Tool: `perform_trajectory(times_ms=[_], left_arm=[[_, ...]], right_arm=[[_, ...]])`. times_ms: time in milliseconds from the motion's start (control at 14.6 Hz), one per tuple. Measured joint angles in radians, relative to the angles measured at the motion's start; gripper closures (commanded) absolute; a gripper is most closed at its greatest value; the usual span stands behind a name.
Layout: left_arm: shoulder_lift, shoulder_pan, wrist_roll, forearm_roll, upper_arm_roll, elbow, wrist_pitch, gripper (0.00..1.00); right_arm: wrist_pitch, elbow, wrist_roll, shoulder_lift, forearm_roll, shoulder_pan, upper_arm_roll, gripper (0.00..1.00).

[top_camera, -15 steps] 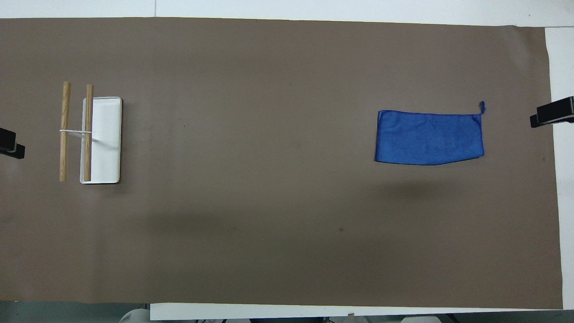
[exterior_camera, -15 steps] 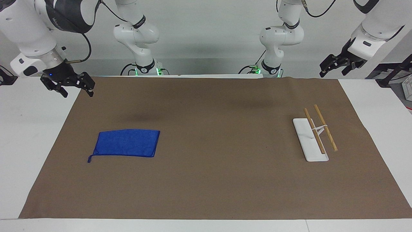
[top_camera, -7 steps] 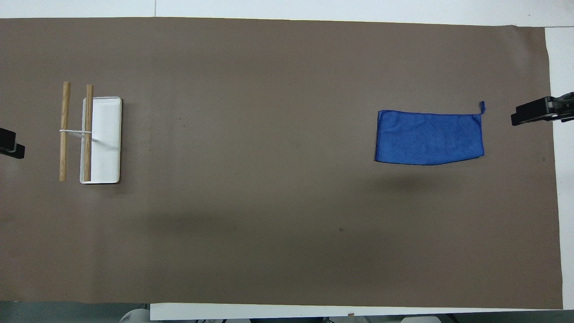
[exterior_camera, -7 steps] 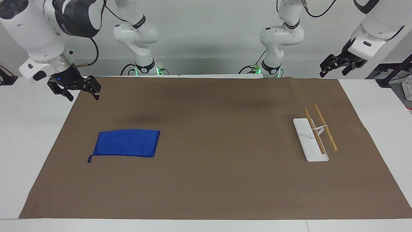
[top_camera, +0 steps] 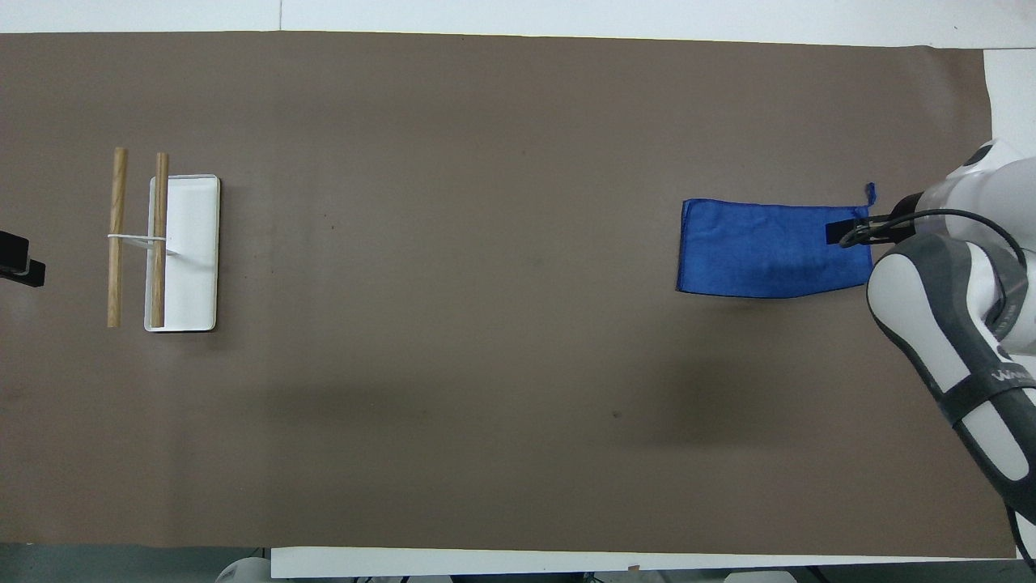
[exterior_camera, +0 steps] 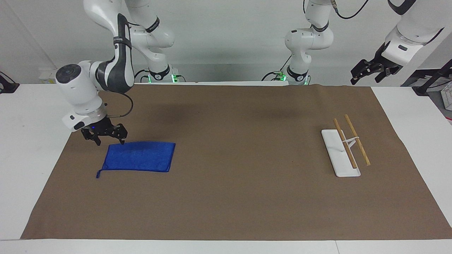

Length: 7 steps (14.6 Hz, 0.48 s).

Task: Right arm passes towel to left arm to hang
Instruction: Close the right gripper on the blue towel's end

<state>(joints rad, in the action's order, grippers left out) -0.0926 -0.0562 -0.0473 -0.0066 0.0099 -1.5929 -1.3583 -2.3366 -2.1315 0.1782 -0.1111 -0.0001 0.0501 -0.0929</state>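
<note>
The right end effector hangs low at the towel's short edge on the right arm's end of the tabletop, and its two fingers are apart. One fingertip is over the middle of the towel's short edge; I cannot tell if it touches the cloth. The towel lies flat, with its little loop at the corner farther from the robots.

To do this step well, the end effector should go straight down, put one finger on each side of the edge, and pinch a good bit of cloth so it does not slip.

The brown mat under the towel covers the white tabletop. Well apart from the right end effector, the wooden rack stands on its white base. The left end effector waits up high by that end, fingers apart.
</note>
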Motion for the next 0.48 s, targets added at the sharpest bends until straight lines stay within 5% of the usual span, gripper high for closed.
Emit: perform_trajectory(times_ms=[480], left_arm=[[0.0,0.0,0.0,0.0,0.0,0.0,0.0,0.0]], right_arm=[[-0.126,-0.012,0.006,-0.097,0.0,-0.005,0.026,0.01]])
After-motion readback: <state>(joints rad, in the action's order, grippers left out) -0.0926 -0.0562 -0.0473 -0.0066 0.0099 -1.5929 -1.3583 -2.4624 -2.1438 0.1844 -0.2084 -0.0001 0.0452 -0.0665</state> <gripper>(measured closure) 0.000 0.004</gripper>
